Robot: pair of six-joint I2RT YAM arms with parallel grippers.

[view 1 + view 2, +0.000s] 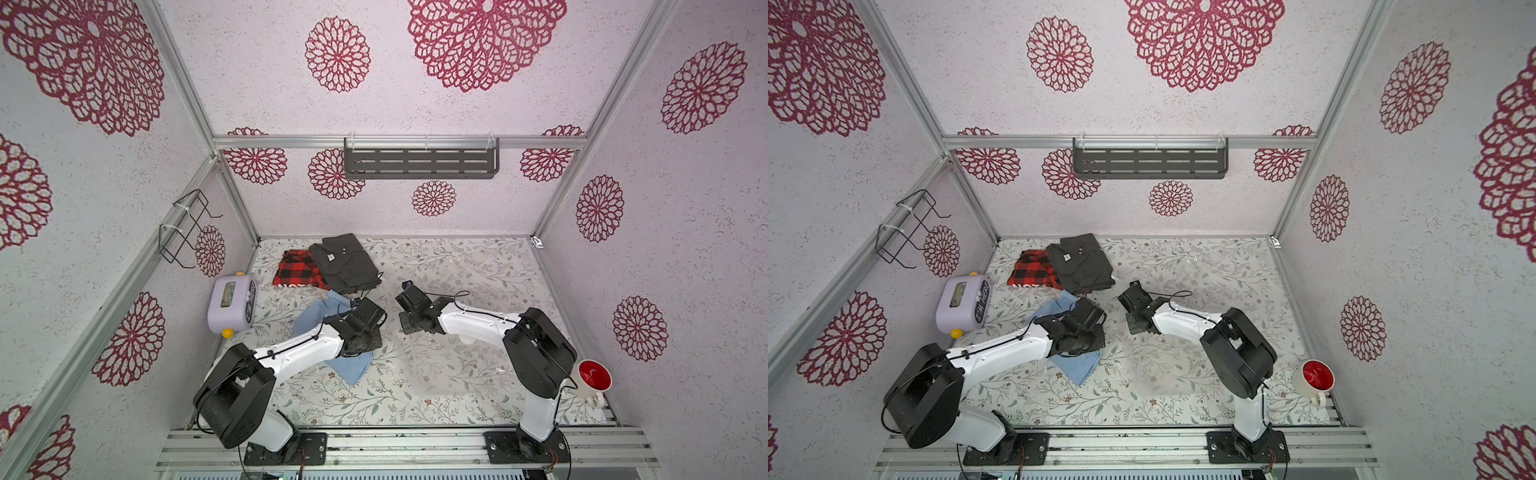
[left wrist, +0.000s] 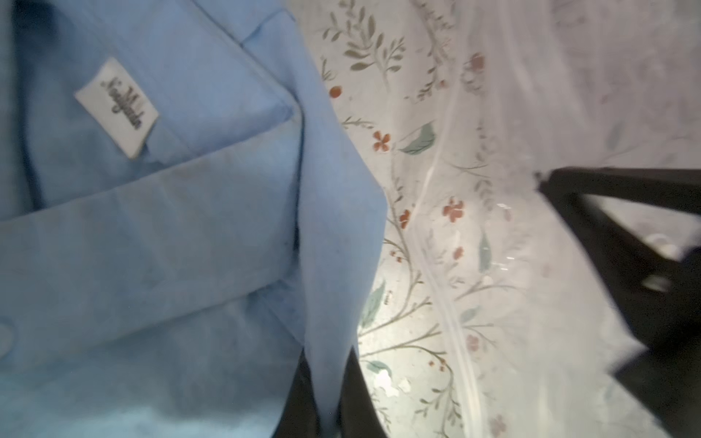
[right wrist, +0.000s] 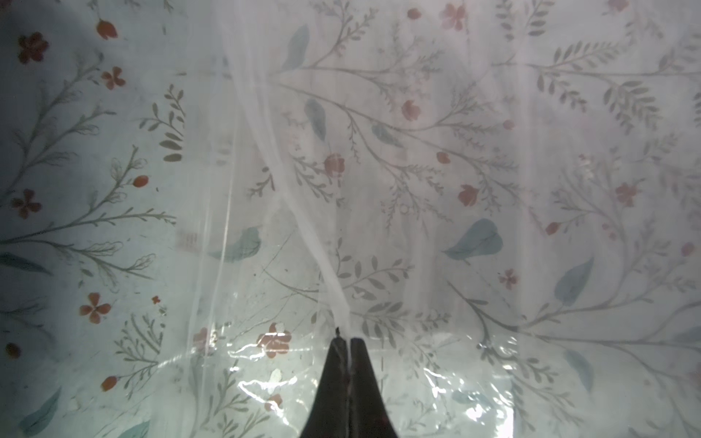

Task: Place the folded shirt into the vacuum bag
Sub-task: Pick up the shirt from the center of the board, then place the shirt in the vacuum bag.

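Fingers (image 2: 301,402) of the left gripper (image 2: 328,413) pinched tight on a fold of the blue shirt (image 2: 170,227). The right gripper (image 3: 346,341) is closed on the film of the vacuum bag (image 3: 417,189). The bag lies on the right half of the bench (image 1: 332,399), with the shirt just beside it, left of centre. White shirt tag (image 2: 117,107): script, too blurred to read. Lavender box (image 1: 963,303) at the left edge reads "I'M HERE".

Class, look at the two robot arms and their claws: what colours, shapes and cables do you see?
Both the left arm and the right arm have smooth white shells between bulky black joint housings. A thin black cable runs along each forearm. Each stands on a black base plate. The left claw and the right claw have black fingers tapering to narrow tips.
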